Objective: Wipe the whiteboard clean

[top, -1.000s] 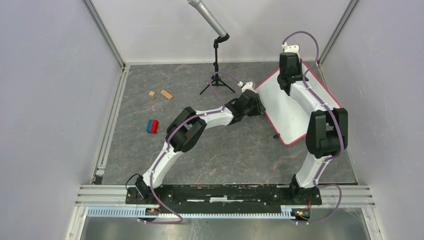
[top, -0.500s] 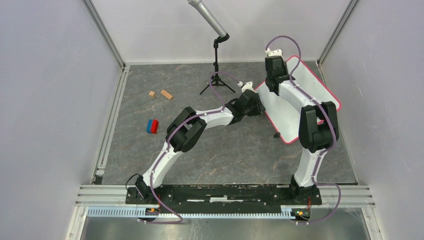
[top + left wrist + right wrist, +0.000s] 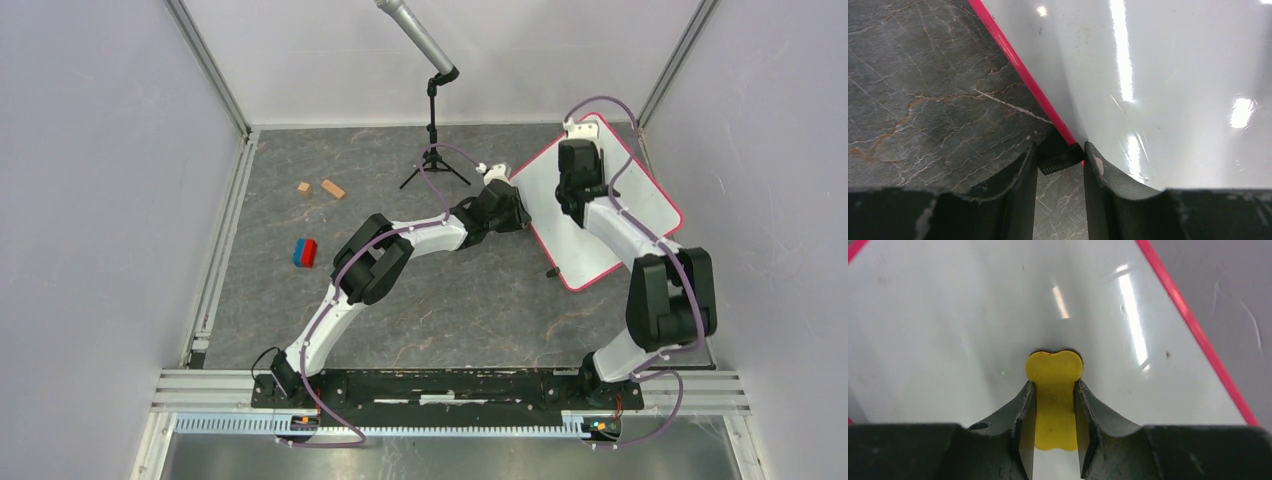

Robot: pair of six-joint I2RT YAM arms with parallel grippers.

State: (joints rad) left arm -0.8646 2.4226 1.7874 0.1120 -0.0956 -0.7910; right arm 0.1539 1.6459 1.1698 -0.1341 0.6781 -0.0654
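Observation:
The whiteboard lies at the far right, white with a pink-red rim; it also shows in the left wrist view and the right wrist view. My right gripper is shut on a yellow bone-shaped piece pressed flat on the board's white face; in the top view it is over the board's middle. My left gripper is shut on a small black foot at the board's red rim, at the board's left edge.
A microphone stand stands behind the left gripper. Two small wooden blocks and a red-and-blue block lie on the grey floor to the left. Walls and metal rails enclose the area.
My right gripper swept with the yellow piece from the board's far left edge toward its middle. The left arm has not moved.

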